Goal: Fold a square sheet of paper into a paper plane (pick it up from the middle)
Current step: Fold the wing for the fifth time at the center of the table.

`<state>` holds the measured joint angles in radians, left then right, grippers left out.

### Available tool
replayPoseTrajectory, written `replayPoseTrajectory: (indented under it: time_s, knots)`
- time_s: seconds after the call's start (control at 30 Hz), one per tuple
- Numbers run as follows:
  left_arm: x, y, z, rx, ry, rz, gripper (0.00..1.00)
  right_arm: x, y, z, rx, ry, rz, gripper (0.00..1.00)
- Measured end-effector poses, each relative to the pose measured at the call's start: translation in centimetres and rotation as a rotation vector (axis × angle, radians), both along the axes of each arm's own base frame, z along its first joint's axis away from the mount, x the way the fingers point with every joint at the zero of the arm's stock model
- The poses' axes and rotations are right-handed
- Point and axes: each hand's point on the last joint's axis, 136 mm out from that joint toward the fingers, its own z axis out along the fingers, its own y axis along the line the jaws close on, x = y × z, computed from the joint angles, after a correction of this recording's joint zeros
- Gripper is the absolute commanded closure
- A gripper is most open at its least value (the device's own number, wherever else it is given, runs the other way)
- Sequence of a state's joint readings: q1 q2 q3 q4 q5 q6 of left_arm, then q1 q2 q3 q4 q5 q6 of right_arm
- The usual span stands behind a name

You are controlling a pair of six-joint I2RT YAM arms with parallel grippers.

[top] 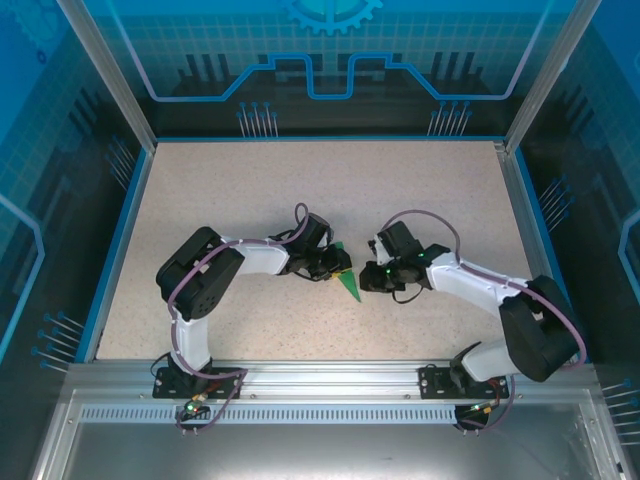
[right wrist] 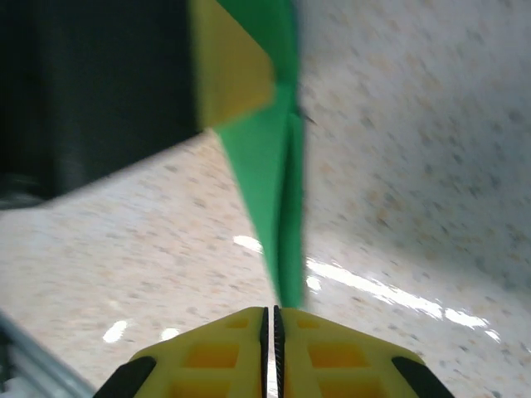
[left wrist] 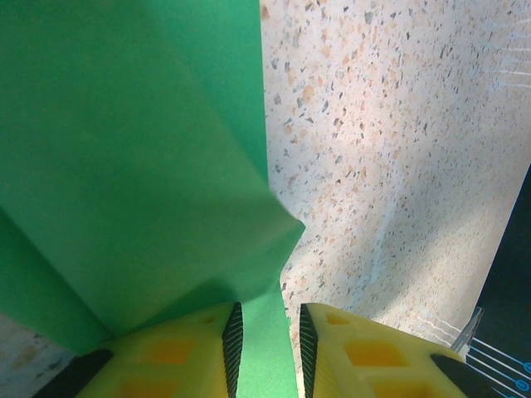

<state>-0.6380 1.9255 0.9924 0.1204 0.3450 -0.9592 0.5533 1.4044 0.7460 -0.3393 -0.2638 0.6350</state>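
You are working over a speckled beige table [top: 200,200] edged with a blue rim [top: 118,250], and the paper plane [top: 348,284] sits just near-side of the table's middle, its sharp tip pointing toward the table's near edge. Your left gripper [top: 335,268] reaches in from the table's left half. In the left wrist view, its yellow fingers [left wrist: 174,356] stand a narrow gap apart, and the green paper [left wrist: 124,166] fills that gap, but they are not yet clamped on it. The paper spreads over the left side of that view, with bare speckled tabletop to its right. Your right gripper [top: 372,278] comes in from the table's right half. In the blurred right wrist view, its fingers [right wrist: 216,361] are pressed together with only a hairline between the pads. The plane's tip [right wrist: 286,290] comes right down to them, but you cannot tell whether it is nipped. One yellow finger of the left gripper [right wrist: 232,66] lies against the paper higher up. Bright streaks of glare cross the tabletop there. Aluminium posts [top: 105,70] stand around the table, holding translucent blue panels [top: 330,60] printed with a grid, circuit lines and a gear [top: 333,12]. Both arm bases are bolted to an aluminium rail [top: 320,375] along the table's near edge.
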Motion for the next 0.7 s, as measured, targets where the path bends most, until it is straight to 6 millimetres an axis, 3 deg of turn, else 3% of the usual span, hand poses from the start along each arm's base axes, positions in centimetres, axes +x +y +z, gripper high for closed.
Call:
replayPoseTrajectory:
  time_s: [0.1,0.2,0.47,0.7]
  knots:
    - [0.0,0.0,0.0,0.000,0.000,0.000,0.71,0.1,1.6,0.6,0.093,0.012,0.032,0.90]
    - [0.0,0.0,0.0,0.000,0.000,0.000,0.71,0.1,2.7,-0.4,0.134,0.063,0.040,0.90]
    - [0.0,0.0,0.0,0.001,0.001,-0.001,0.71,0.5,3.9,-2.3,0.181,0.133,0.025,0.90]
    - [0.0,0.0,0.0,0.003,0.005,-0.001,0.71,0.5,3.8,-3.7,0.166,0.165,0.014,0.90]
